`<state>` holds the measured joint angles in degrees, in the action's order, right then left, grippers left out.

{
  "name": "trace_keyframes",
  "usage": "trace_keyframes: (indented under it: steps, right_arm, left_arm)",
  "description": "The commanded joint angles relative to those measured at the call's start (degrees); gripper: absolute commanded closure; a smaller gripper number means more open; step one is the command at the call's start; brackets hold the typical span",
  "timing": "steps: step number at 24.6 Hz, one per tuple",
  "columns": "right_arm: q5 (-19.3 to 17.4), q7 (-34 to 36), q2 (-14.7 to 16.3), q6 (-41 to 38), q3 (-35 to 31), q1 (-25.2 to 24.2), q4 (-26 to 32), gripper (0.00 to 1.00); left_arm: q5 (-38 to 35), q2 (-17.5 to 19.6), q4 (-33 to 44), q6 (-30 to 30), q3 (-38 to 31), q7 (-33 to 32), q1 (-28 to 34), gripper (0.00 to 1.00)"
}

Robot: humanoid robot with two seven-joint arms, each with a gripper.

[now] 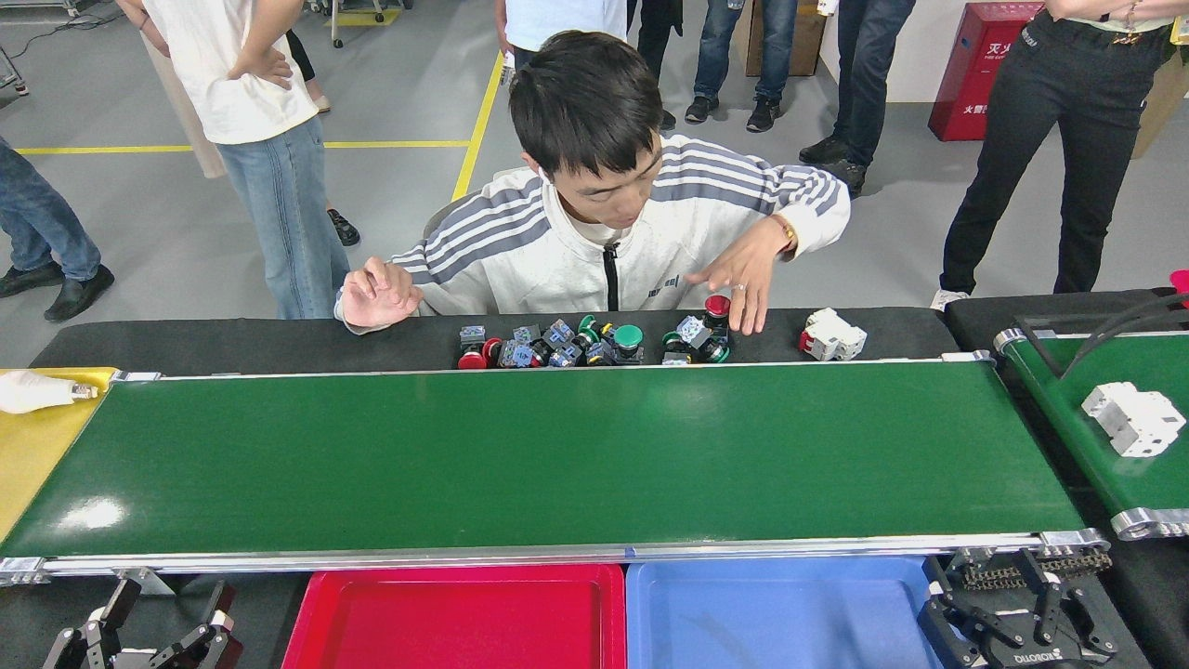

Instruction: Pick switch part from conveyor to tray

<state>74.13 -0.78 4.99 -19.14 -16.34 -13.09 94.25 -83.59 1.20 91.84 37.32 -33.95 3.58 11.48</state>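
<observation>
Dark-green conveyor (548,455) lies bare, framed in aluminium. Red tray (455,618) and blue tray (771,613) sit just below its near edge. A white breaker-style switch part (1131,419) rests on the smaller green belt (1105,437) at right. Right gripper (1017,609) and left gripper (153,623) hover with fingers spread, holding nothing.

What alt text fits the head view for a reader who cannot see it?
The conveyor carries no parts; a white switch part lies on the smaller belt at right. A seated person's hand reaches over the button switches. Both grippers, left and right, wait open near the trays.
</observation>
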Motion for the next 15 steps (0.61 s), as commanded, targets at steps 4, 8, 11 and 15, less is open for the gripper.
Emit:
trace_keyframes:
  steps: [4,8,11,15]
  right_arm:
    - [-0.1,0.3,0.6,0.2,-0.4,0.3,0.5,0.0]
    - [0.0,0.3,0.5,0.2,-0.3,0.3,0.5,0.0]
    - [0.0,0.3,0.5,0.4,-0.4,0.7,0.3,0.0]
    - [0.0,0.3,0.7,4.4,-0.4,2.1,-0.8,0.0]
  left_arm:
    - [0.0,0.9,0.7,0.1,-0.1,1.2,-0.6,0.0]
    - [-0.2,0.8,0.4,-0.4,-0.1,1.2,-0.8,0.0]
    - [-0.2,1.7,0.2,0.0,-0.2,1.2,-0.6,0.0]
    - [0.0,2.0,0.3,-0.1,-0.1,1.2,-0.6,0.0]
